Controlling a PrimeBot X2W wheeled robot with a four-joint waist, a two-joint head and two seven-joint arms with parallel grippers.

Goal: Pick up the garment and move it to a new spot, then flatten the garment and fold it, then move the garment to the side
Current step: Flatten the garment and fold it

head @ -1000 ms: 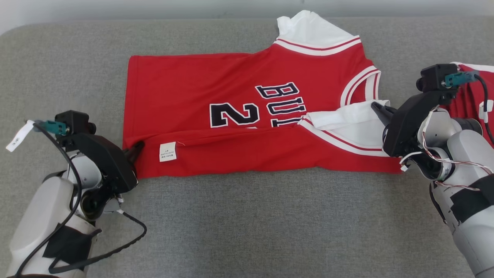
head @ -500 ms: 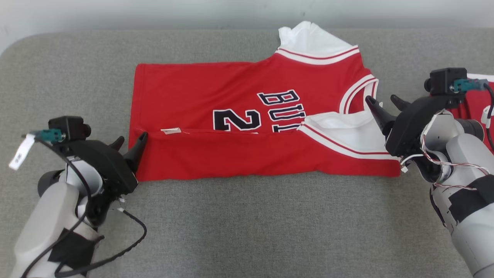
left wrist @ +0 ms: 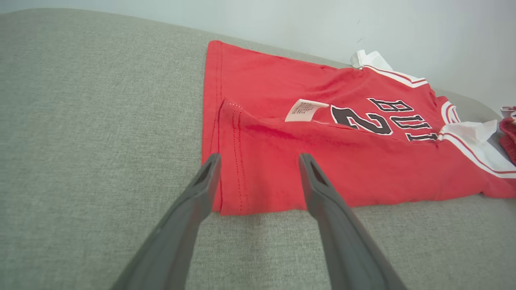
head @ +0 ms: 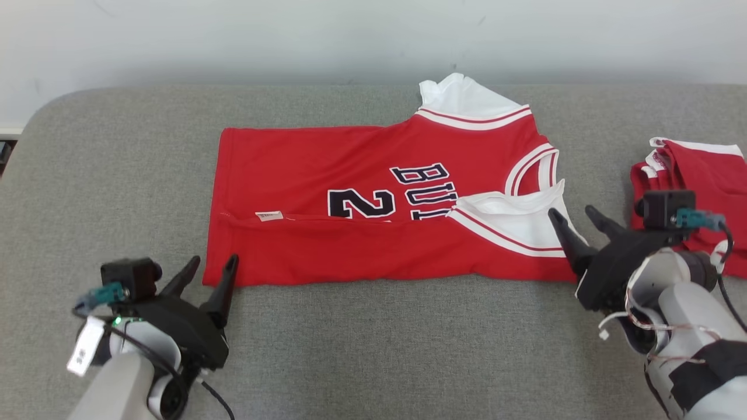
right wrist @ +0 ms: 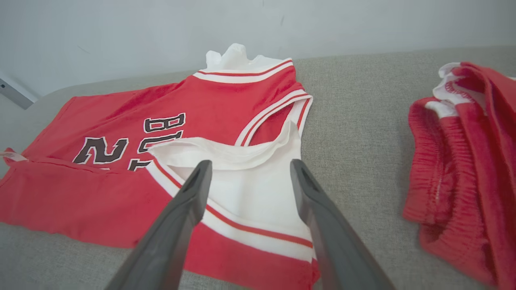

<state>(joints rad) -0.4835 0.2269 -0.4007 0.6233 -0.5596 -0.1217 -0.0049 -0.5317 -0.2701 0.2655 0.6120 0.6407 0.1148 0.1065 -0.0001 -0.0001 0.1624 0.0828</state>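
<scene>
The garment (head: pixel 350 163) is a red jersey with white sleeves and dark lettering, spread on the grey cushion (head: pixel 379 350). Its near long edge is folded over toward the middle, and a white label (head: pixel 269 216) shows at the fold. My left gripper (head: pixel 214 259) stands open just off the garment's near left corner, with nothing in it. In the left wrist view, my left gripper (left wrist: pixel 260 157) straddles that corner of the garment (left wrist: pixel 282 80). My right gripper (head: pixel 571 211) is open by the folded white sleeve. In the right wrist view, my right gripper (right wrist: pixel 250 163) hovers over the sleeve of the garment (right wrist: pixel 121 104).
A second red garment (head: pixel 700 169), folded with a white-trimmed elastic band, lies at the right end of the cushion; in the right wrist view this second garment (right wrist: pixel 463 161) is to the right. A pale wall (head: pixel 373 41) runs behind the cushion. The cushion's left corner is rounded.
Both grippers have opened, let go of the garment's folded edge and drawn back toward me. The folded strip now lies flat. The head camera has tilted up.
</scene>
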